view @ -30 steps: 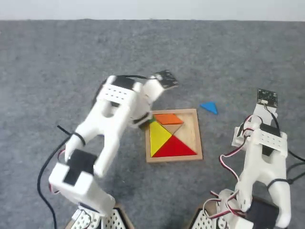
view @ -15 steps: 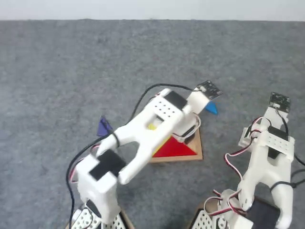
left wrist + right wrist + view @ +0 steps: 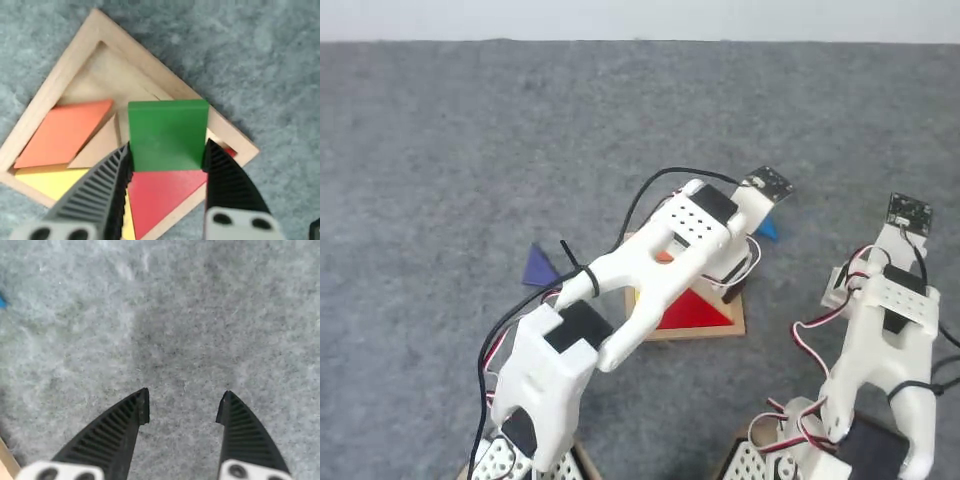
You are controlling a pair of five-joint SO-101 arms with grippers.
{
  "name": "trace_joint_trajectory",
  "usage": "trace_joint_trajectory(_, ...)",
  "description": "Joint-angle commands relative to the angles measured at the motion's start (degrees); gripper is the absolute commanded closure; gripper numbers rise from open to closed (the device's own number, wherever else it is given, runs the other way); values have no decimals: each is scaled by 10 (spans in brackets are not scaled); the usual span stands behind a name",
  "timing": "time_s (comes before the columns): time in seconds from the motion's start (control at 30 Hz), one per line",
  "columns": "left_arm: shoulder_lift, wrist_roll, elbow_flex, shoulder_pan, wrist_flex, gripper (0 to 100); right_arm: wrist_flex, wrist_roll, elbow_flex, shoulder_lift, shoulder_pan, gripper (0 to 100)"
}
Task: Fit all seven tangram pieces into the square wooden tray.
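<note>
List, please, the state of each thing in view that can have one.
wooden tray: partly filled
left gripper: shut on green square
green square: held over the tray
right gripper: open, holding nothing
red triangle: in the tray
yellow triangle: in the tray
orange parallelogram: in the tray
blue triangle: outside the tray
purple triangle: outside the tray

Your high camera sits above and behind both arm bases, looking down and forward over the grey carpet (image 3: 440, 130). Your left wrist camera looks steeply down, close, past the left gripper (image 3: 167, 147) clamping the green square (image 3: 167, 130), onto the wooden tray (image 3: 70, 62), which the high view shares. Your right wrist camera faces carpet, close, past the spread right gripper (image 3: 185, 394).
</note>
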Motion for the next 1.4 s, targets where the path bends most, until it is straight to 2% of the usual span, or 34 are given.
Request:
trace_joint_trajectory(0.0, -11, 6, -24, 2, 8, 798, -9, -4, -10, -23, 6, 764)
trace_joint_trajectory(0.27, -11, 9, -25, -21, 23, 791, -9, -4, -10, -23, -3, 764)
trace_joint_trajectory(0.47, -8, 11, -25, -33, 23, 726, -9, -4, -10, -23, -8, 764)
trace_joint_trajectory(0.87, -5, 39, -75, -54, 6, 724, -9, -4, -10, -23, -8, 764)
trace_joint_trajectory(1.2, 41, 40, -65, -47, -2, 724, -9, -4, -10, -23, -8, 764)
trace_joint_trajectory(1.37, 33, 42, -65, -5, 3, 724, -9, -4, -10, -23, -9, 764)
